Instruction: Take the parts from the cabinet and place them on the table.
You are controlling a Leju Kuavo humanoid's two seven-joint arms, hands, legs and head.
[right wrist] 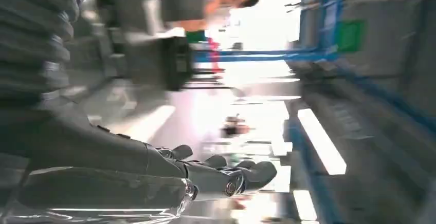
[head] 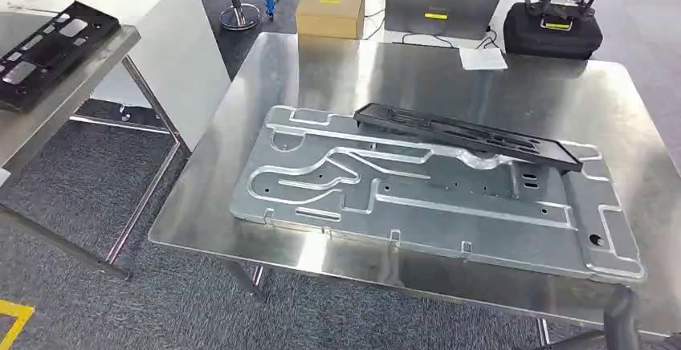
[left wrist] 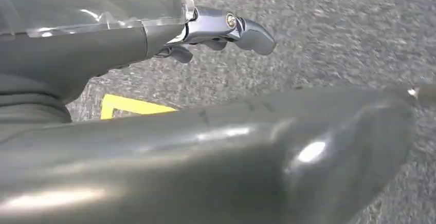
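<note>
At about nine o'clock in the head view a black plastic frame (head: pixel 50 51) lies on a steel side table (head: pixel 96 65), with a white cabinet (head: pixel 173 37) just behind it toward ten o'clock. The main steel table (head: pixel 265 69) fills the middle, and on it lies a large flat metal panel (head: pixel 417 205) stamped with channels and cutouts. A long black plastic strip (head: pixel 474 135) rests across the panel's far edge, running from about twelve o'clock down toward three o'clock. Beyond the table, at twelve o'clock, stand a cardboard box (head: pixel 331 9) and a grey laptop (head: pixel 444 5); a white sheet of paper (head: pixel 483 59) lies at the table's far edge, and a black case (head: pixel 552 33) sits at one o'clock. The left hand (left wrist: pixel 216 31) hangs over grey carpet, its fingers loosely apart and holding nothing. The right hand (right wrist: pixel 221 175) is likewise empty, its fingers apart.
</note>
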